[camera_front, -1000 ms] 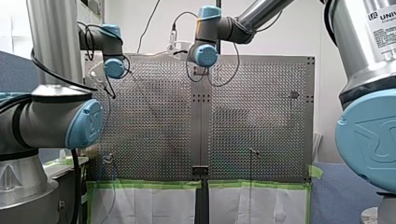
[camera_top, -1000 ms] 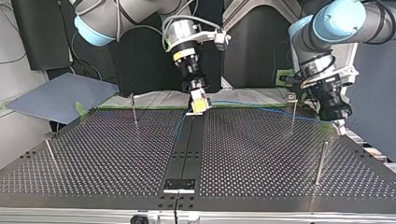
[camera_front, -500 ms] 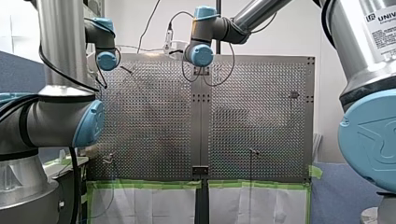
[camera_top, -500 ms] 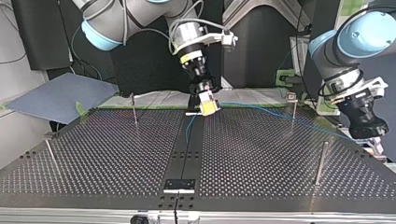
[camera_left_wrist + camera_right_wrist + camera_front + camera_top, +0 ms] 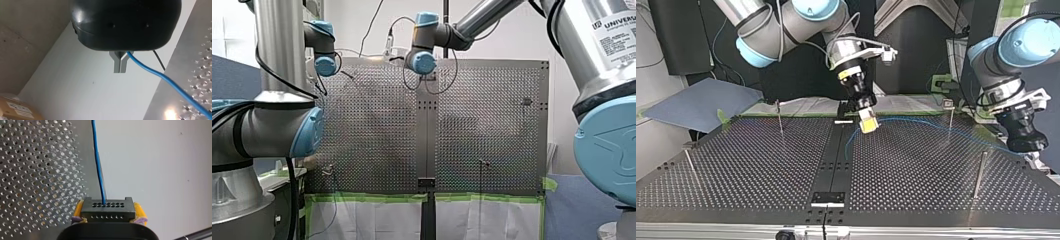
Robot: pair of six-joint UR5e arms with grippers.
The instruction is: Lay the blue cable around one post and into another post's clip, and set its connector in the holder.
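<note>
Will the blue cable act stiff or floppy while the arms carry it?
Probably floppy: the cable bows in a slack curve between my right gripper and my left gripper. It looks thin, so likely light. It might slip through the left's metal fingers, whereas the connector clamped in the right's yellow pads looks rigid.
</note>
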